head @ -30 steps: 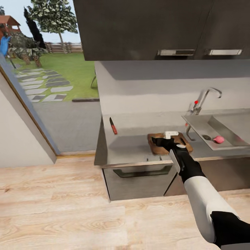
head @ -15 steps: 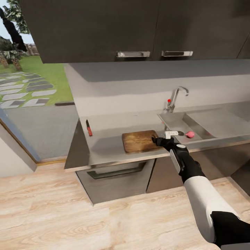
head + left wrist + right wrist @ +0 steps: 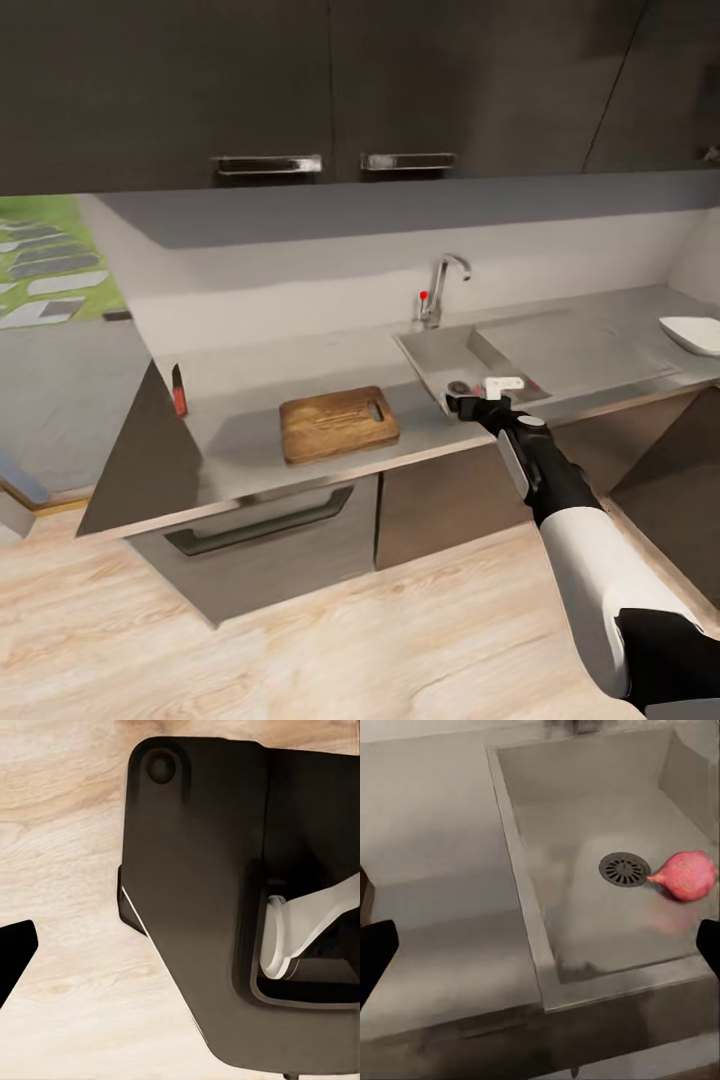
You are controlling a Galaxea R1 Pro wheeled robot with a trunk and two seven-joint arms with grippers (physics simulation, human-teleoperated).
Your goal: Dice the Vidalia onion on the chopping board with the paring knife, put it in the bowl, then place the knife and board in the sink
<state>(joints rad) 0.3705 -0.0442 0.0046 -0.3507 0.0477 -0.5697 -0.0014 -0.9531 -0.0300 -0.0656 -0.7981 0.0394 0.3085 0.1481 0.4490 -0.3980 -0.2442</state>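
The Vidalia onion (image 3: 686, 875), a pinkish-red lump, lies in the sink (image 3: 585, 817) beside the round drain (image 3: 624, 868). My right gripper (image 3: 542, 949) is open and hovers over the sink's front rim, a short way from the onion, with nothing between its fingers. In the head view the right gripper (image 3: 462, 402) hangs at the near edge of the sink (image 3: 440, 350). The chopping board (image 3: 338, 422) lies bare on the countertop (image 3: 240, 380) left of the sink. At the counter's far left end is the paring knife (image 3: 179, 392). The white bowl (image 3: 695, 335) rests at the far right.
A chrome tap (image 3: 440, 285) with a red knob rises behind the sink, and a drainboard (image 3: 570, 345) runs to its right. Dark wall cabinets (image 3: 330, 90) hang overhead. The left wrist view looks down on my dark base (image 3: 202, 907) and the wooden floor (image 3: 67, 832).
The head view has swung right, bringing the bowl into view. My right gripper has gone from over the chopping board to the sink's front edge.
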